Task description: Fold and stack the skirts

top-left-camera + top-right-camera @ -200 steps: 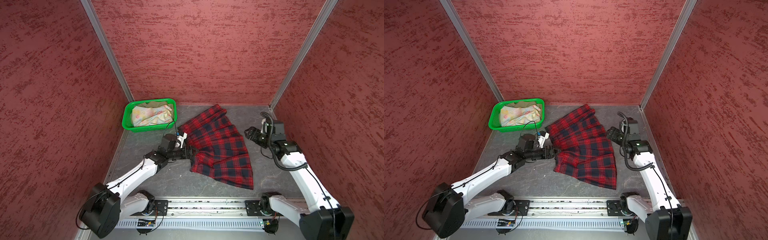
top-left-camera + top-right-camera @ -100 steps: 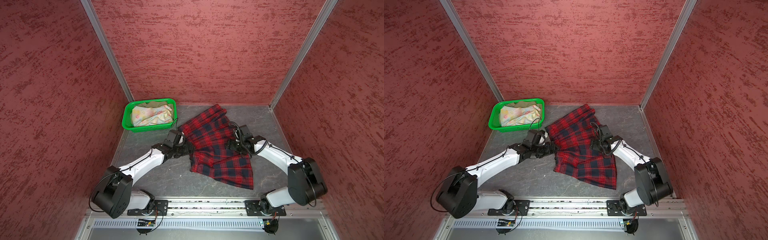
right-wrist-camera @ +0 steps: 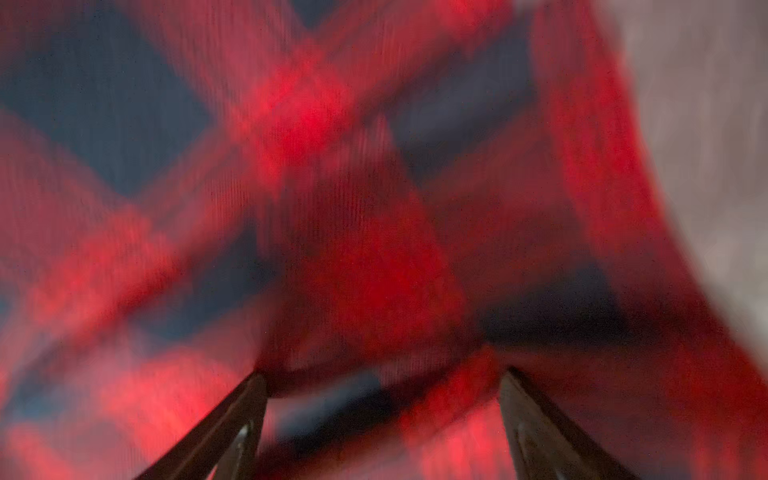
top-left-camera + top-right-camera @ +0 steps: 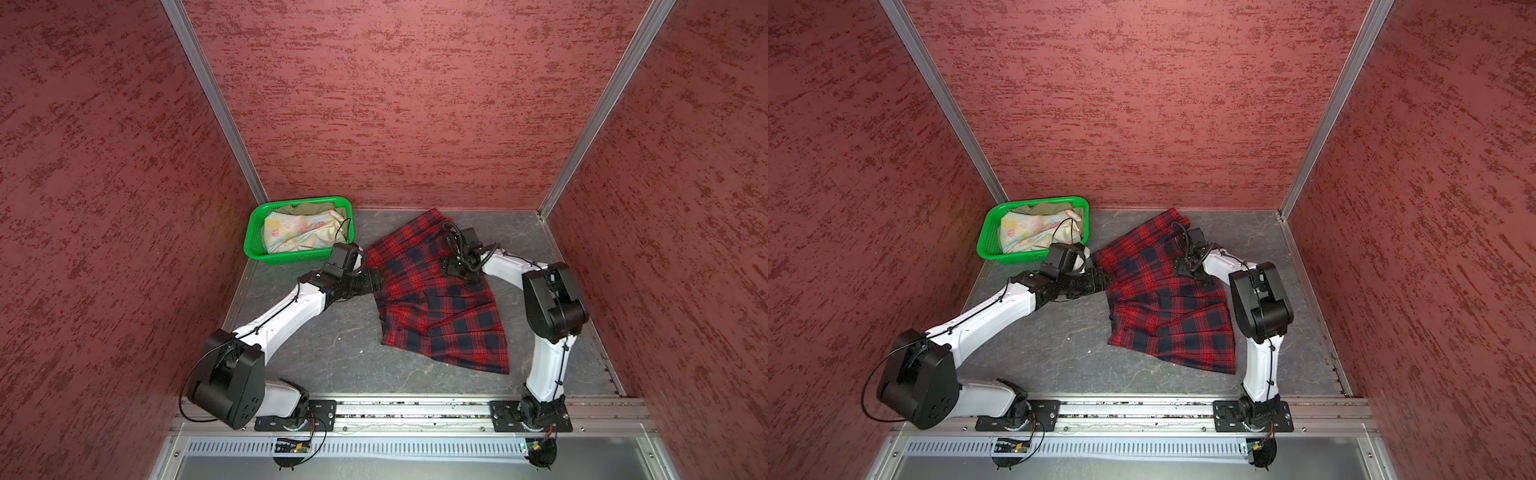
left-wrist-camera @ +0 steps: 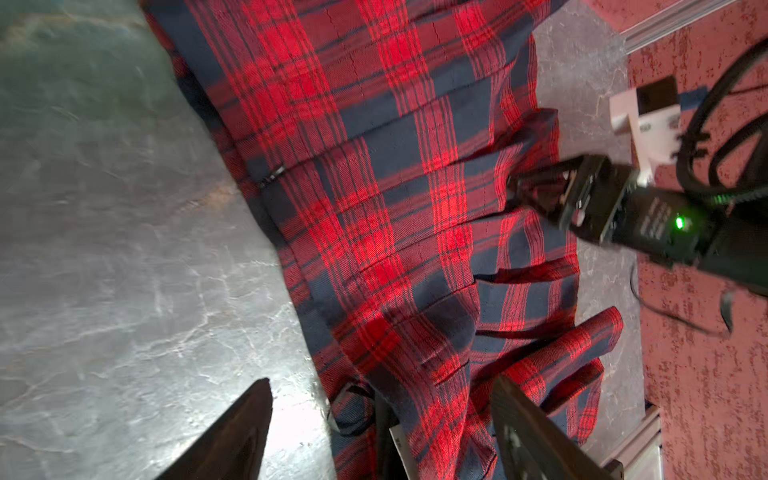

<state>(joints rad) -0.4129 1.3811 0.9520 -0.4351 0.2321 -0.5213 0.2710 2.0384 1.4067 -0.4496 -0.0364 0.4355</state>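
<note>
step: 1st fold of plaid skirt (image 4: 436, 307), judged just starting; nothing pinched yet
L gripper (image 5: 382, 419): released, jaws wide, straddles skirt's side edge; cloth + bare table (image 5: 124, 249) show between the fingers
R gripper (image 3: 384, 411): released, jaws wide, right over cloth near opposite side edge; view blurred, contact unclear
skirt vs tools: flat on table, narrow-end half lies between the 2 grippers; wide hem close to R gripper
rest: floral skirt (image 4: 299, 232) + olive skirt (image 4: 309, 206) in green basket (image 4: 253, 249), just behind L gripper
next: prob. close both on edges, lift together, fold over; needs matched height or cloth bunches
</note>
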